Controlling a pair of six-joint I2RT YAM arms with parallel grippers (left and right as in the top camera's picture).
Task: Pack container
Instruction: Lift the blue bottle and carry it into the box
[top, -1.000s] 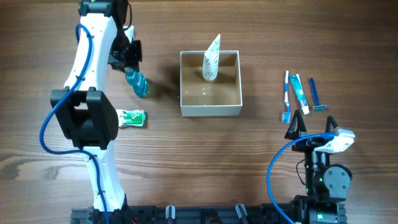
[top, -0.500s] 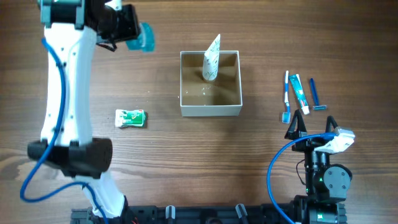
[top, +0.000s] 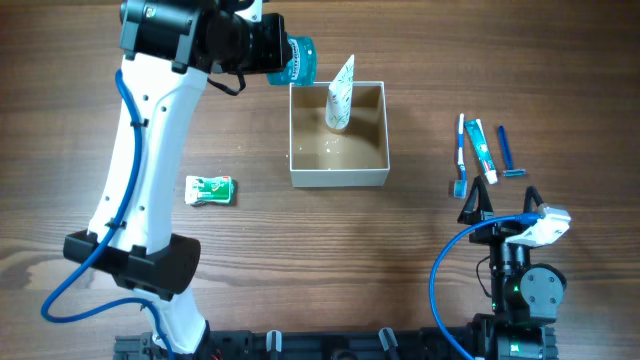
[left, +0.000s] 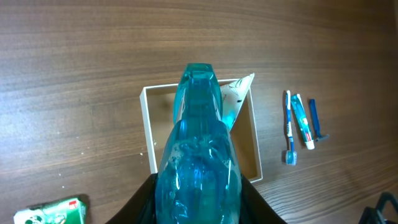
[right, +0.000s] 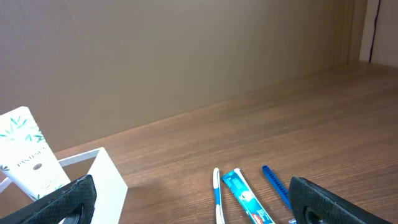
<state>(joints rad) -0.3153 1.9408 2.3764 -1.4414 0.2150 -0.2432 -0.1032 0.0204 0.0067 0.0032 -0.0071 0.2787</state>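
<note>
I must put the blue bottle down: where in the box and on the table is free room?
Inside the container, the floor between the white tube at the back and the front wall is bare. The table between container and green packet is free too. Crowded: the right side, where toothbrush, toothpaste and razor lie side by side.

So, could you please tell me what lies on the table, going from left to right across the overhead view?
green packet → box → toothbrush → toothpaste → razor
</note>
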